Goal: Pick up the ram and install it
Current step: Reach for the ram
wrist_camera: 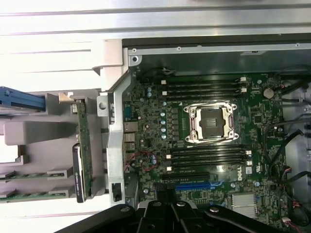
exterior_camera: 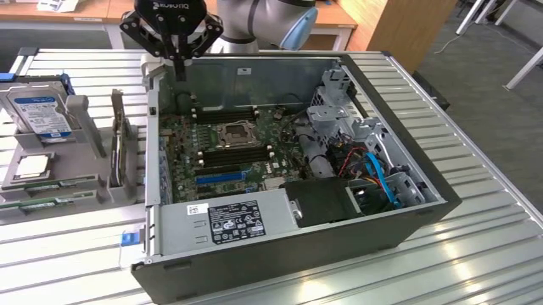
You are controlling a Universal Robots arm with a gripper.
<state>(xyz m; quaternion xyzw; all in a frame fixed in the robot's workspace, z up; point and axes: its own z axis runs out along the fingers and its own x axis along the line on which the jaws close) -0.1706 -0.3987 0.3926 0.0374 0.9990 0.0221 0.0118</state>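
One ribbed metal table (exterior_camera: pixel 479 264) holds an open computer case (exterior_camera: pixel 280 274) near wooden desks (exterior_camera: pixel 81 9).

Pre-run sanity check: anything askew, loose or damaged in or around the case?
Nothing stands out. The case lies open, its memory slots empty and unobstructed; the ram sticks sit in their holder beside it. The gripper is shut and empty above the case's rim.

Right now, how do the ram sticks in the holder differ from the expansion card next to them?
The ram sticks are narrow, low strips with pale labels; the card is larger and stands tall. The sticks run at right angles to the card. Both are green boards in the grey holder, outside the case.
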